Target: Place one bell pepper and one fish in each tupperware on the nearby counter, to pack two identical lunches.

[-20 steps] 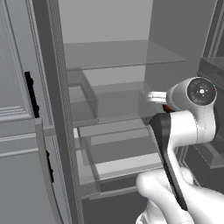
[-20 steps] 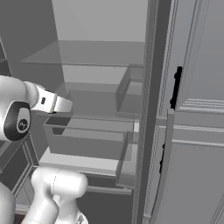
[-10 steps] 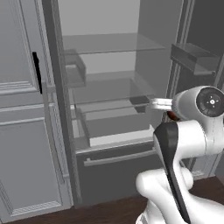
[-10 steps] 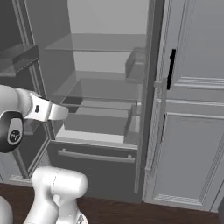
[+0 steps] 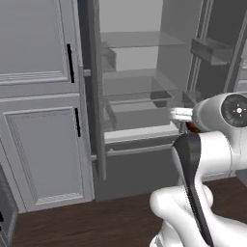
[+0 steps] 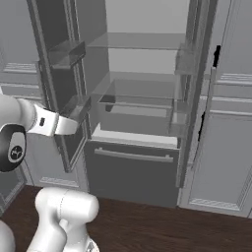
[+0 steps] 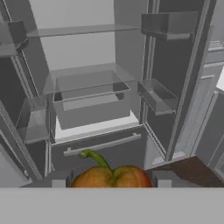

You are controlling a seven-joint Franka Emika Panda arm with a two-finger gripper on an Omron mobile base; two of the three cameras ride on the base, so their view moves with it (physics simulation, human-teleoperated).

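The landmark here is the open grey refrigerator (image 6: 142,123), whose doors stand swung wide in front of the robot. In the hand view, a round red-orange bell pepper with a curling green stem (image 7: 111,176) sits at the bottom of the picture, directly between the two small light grey finger tips (image 7: 157,180) of the gripper (image 7: 111,183). The jaws stand partly apart with the pepper filling the gap between them, so they appear to be clamped on it. The pepper is in front of the refrigerator, outside its cavity, at about the height of the lower freezer drawer front (image 7: 103,146).

In the left base view, the white arm (image 5: 207,159) rises in front of the refrigerator's right side, and a small patch of red-brown pepper (image 5: 191,127) shows just beside the wrist, at the level of the refrigerator's clear drawer (image 5: 137,103).

Inside the refrigerator, a glass shelf (image 6: 142,42) spans the upper part and a clear drawer (image 6: 135,110) sits below it, pushed in. Under that drawer lies the grey freezer drawer front with a long bar handle (image 6: 133,156). Clear bins (image 7: 157,96) hang on the inner side of the right door, and another bin (image 7: 30,124) hangs on the left door.

Grey panelled cabinet doors with black handles (image 5: 72,62) stand to the left of the refrigerator in the left base view. Dark brown wooden floor (image 6: 157,229) runs along the foot of the refrigerator.
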